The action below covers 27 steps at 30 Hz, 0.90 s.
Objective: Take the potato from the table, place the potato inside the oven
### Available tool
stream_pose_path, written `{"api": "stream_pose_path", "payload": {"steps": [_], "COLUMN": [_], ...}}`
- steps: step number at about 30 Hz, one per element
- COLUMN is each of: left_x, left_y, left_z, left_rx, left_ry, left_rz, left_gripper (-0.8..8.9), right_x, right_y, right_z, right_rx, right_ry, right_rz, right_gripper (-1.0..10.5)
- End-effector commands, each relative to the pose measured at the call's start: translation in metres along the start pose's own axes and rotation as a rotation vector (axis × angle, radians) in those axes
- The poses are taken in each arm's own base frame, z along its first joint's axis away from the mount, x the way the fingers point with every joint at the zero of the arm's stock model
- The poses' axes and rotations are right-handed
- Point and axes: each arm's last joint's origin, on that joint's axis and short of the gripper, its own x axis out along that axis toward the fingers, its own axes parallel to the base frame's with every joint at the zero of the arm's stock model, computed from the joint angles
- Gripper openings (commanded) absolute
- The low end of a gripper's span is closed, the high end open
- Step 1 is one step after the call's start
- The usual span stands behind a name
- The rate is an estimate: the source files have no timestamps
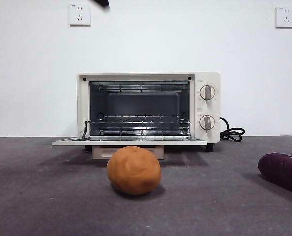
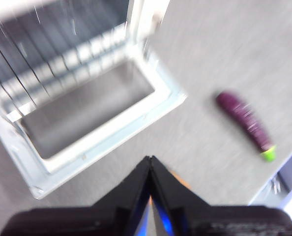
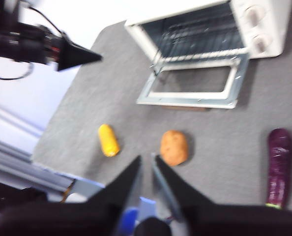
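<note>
The orange-brown potato [image 1: 134, 170] [image 3: 174, 147] lies on the dark grey table [image 1: 47, 196], just in front of the oven. The cream-white oven [image 1: 148, 108] [image 3: 212, 29] stands at the back with its door [image 1: 129, 141] [image 2: 102, 128] folded down flat and the wire rack showing. High above that door hangs my left gripper [image 2: 150, 160], shut and holding nothing. My right gripper [image 3: 147, 158] hovers well above the table's near edge on the potato's near side, its jaws a narrow gap apart with nothing between them.
A dark purple eggplant [image 1: 282, 172] [image 2: 244, 123] [image 3: 278, 164] lies right of the potato. A small yellow vegetable [image 3: 108, 140] lies left of it. The oven's black cord [image 1: 232, 132] curls at its right side. A black arm tip [image 1: 102, 4] shows at the top edge.
</note>
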Motion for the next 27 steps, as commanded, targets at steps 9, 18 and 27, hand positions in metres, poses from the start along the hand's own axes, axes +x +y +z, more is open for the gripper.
{"api": "stream_pose_path", "payload": {"steps": [9, 18, 27], "left_x": [-0.14, -0.173, -0.186], "left_y": [-0.024, -0.029, -0.031], "left_z": [-0.065, -0.089, -0.102], "left_rx": [0.07, 0.079, 0.085], "left_ry": [-0.205, -0.284, -0.319], "left_rz": [0.028, 0.026, 0.025], "left_gripper": [-0.06, -0.06, -0.06], "right_x": [0.048, 0.133, 0.24], "right_y": [-0.021, -0.002, 0.026], "right_z": [0.049, 0.056, 0.026], "right_rx": [-0.028, -0.177, -0.331], "right_ry": [0.046, 0.281, 0.523], "right_rz": [0.103, 0.108, 0.012], "right_gripper": [2.0, 2.5, 5.5]}}
